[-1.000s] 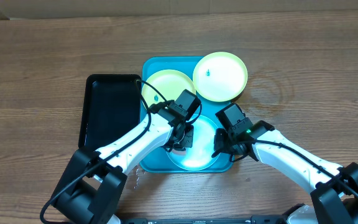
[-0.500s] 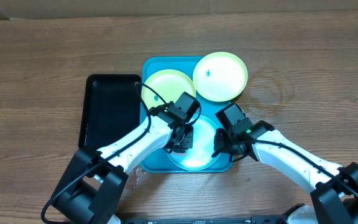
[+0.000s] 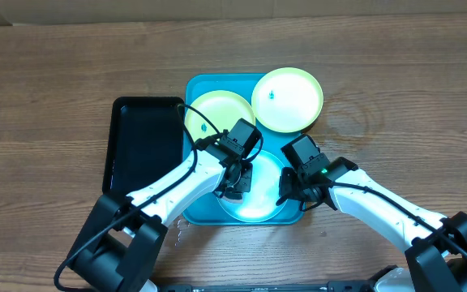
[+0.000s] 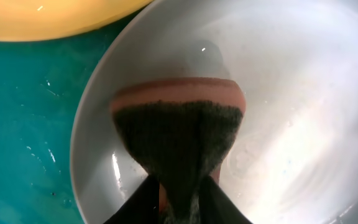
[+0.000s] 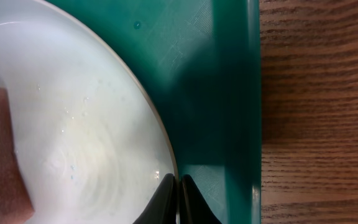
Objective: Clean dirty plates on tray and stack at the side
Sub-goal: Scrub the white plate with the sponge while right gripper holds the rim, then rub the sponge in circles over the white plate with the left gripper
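Inspection finding: no legible text, label, brand, number or sign on any surface in view. Checked: the bright turquoise rectangular plastic tray (image 3: pixel 193 88), the round pale yellow-green plastic plates (image 3: pixel 287 99), the black rectangular plastic tray (image 3: pixel 143 146) to its left, and the brown wooden table (image 3: pixel 47 73).

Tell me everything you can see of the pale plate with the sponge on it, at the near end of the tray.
The pale plate is round, shallow, glossy plastic, whitish-blue, with wet streaks and droplets on its face. It lies flat at the near end of the turquoise tray. The left gripper presses a dark sponge on it; the right gripper pinches its rim.
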